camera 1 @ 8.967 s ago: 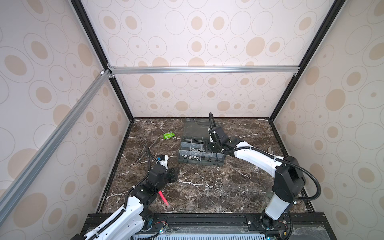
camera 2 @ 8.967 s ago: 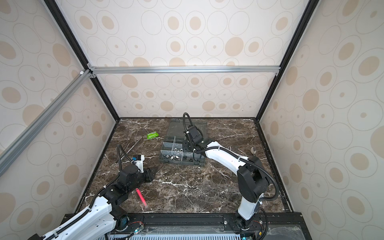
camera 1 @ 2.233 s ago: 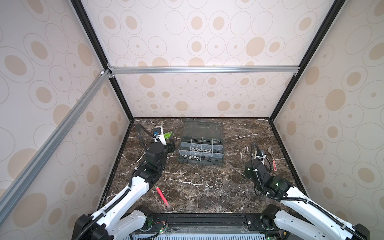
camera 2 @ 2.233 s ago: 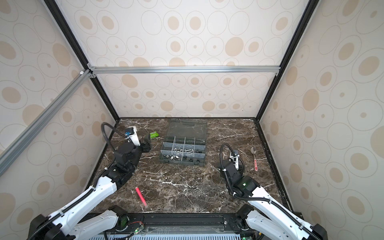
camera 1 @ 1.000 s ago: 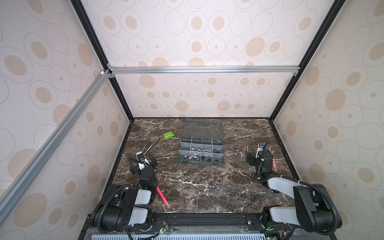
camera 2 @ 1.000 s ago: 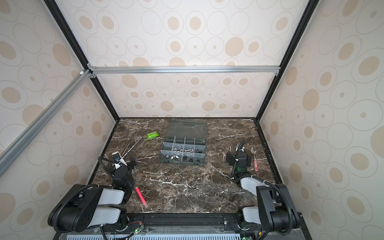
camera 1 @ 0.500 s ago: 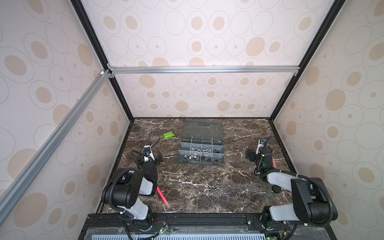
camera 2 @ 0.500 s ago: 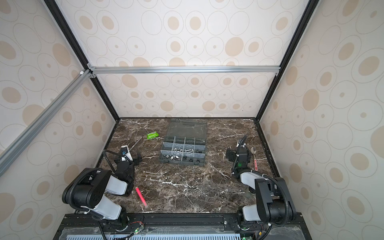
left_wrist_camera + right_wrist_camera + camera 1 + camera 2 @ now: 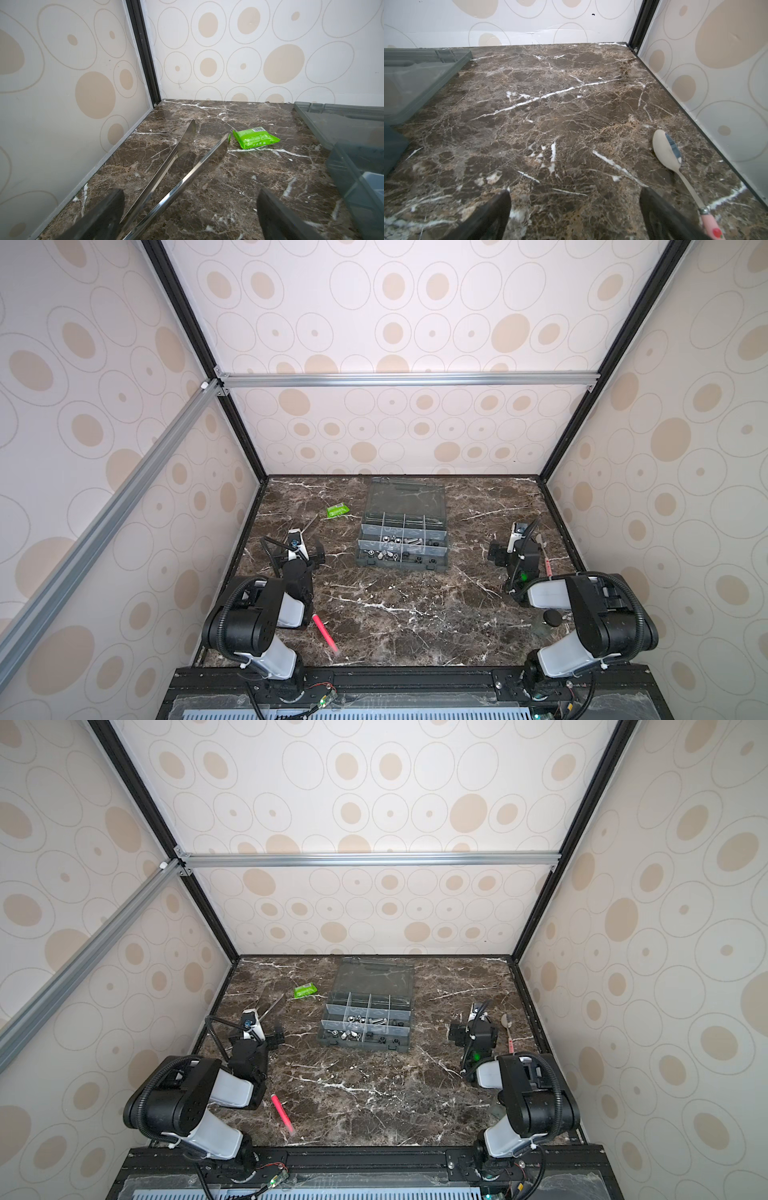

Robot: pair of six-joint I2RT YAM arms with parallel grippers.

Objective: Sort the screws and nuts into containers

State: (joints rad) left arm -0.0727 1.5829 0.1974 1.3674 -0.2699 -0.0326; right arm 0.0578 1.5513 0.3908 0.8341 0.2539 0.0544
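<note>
The dark grey organiser box (image 9: 402, 568) (image 9: 365, 1046) stands mid-table with its clear lid (image 9: 405, 499) laid open behind it. Small silver and black screws and nuts (image 9: 395, 540) (image 9: 360, 1020) lie in its front containers (image 9: 384, 554); at this size I cannot tell screws from nuts. My left gripper (image 9: 296, 549) (image 9: 254, 1032) (image 9: 190, 199) rests open to the left of the box, over the handles of steel tweezers (image 9: 176, 158). My right gripper (image 9: 517, 549) (image 9: 473, 1031) (image 9: 575, 199) rests open to the box's right, over bare marble.
A green packet (image 9: 336, 511) (image 9: 254, 138) lies back left beyond the tweezers' tips. A pink pen (image 9: 325, 632) (image 9: 282, 1112) lies front left. A spoon (image 9: 666, 149) (image 9: 505, 1021) with a pink handle lies by the right wall. Both arms are folded near the front rail.
Both arms have drawn back from the box and folded up at the front sides. Over the last second their elbows rose and the grippers settled; both stayed open and empty.
</note>
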